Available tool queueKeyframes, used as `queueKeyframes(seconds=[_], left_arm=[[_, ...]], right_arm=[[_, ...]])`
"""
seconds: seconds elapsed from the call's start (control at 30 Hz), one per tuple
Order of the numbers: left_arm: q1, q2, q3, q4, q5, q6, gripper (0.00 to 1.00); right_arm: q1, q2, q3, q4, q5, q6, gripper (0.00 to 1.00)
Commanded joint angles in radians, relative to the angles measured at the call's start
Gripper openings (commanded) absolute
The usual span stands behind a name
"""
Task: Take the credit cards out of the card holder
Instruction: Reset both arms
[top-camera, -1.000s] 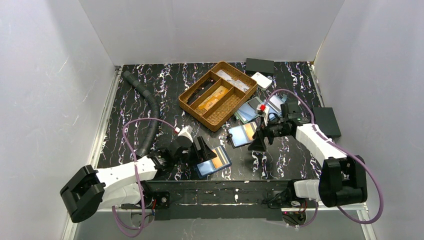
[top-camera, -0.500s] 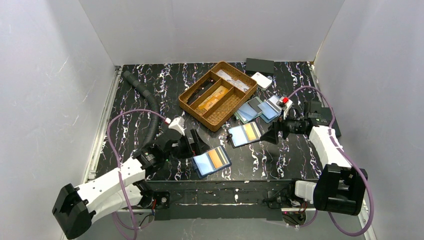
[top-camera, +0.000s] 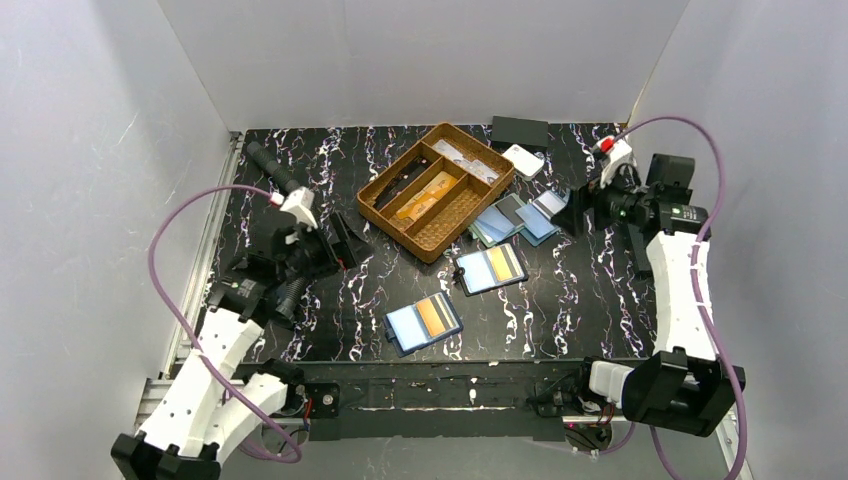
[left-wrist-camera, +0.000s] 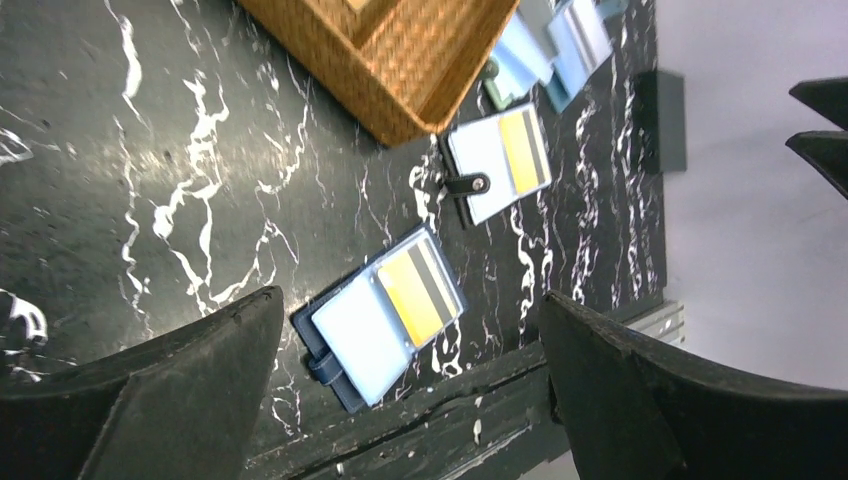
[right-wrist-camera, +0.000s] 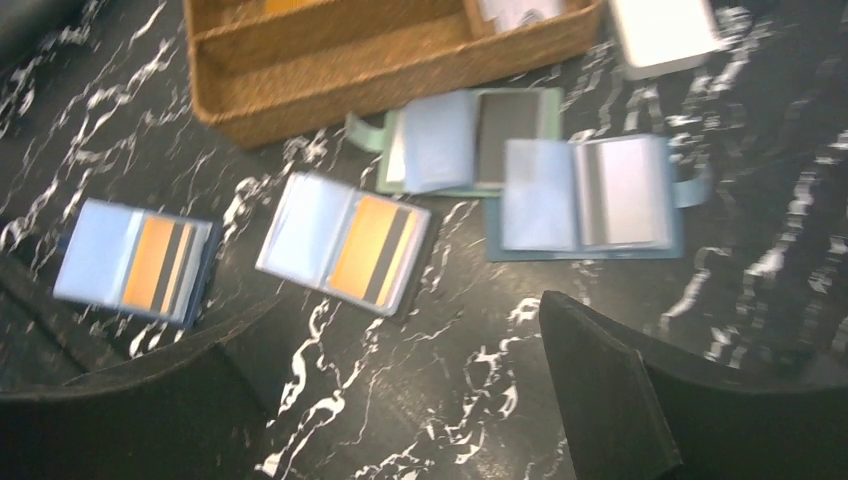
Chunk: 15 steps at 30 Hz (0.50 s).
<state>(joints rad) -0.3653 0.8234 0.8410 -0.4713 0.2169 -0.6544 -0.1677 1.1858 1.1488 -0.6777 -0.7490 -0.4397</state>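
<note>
The near credit card (top-camera: 434, 316) lies tucked in the open blue near holder (top-camera: 404, 328), flat on the table (top-camera: 565, 300). The far credit card (top-camera: 501, 264) sits likewise in the far holder (top-camera: 474, 272) (near the wicker tray (top-camera: 437, 190)). The left tool (top-camera: 348, 243) and right tool (top-camera: 576, 210) hang wide open, empty, well apart from both.

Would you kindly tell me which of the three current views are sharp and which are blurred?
Top view: sharp and evenly lit, the near card holder readable. Left wrist view: crisp on the yellow card, though the left gripper's fingers loom dark. Right wrist view: blurred mainly towards the right, the wicker tray still readable.
</note>
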Motion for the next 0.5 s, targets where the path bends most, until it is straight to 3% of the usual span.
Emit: queueKeyframes(seconds=[0.0,0.2,0.23,0.47], left_arm=[[0.081,-0.023,0.134,-0.149,0.093,0.102,0.98],[0.1,-0.012,0.273,-0.222,0.101,0.117,0.98],[0.101,-0.012,0.332,-0.242,0.1,0.113,0.98],[0.102,-0.038,0.398,-0.267,0.113,0.091,0.99]], right_arm=[[-0.015,-0.041,0.136,0.032,0.146,0.2,0.98],[-0.015,-0.056,0.285,0.057,0.259,0.424,0.98],[-0.015,-0.06,0.352,0.039,0.257,0.433,0.98],[-0.015,-0.075,0.403,0.012,0.213,0.462,1.0]])
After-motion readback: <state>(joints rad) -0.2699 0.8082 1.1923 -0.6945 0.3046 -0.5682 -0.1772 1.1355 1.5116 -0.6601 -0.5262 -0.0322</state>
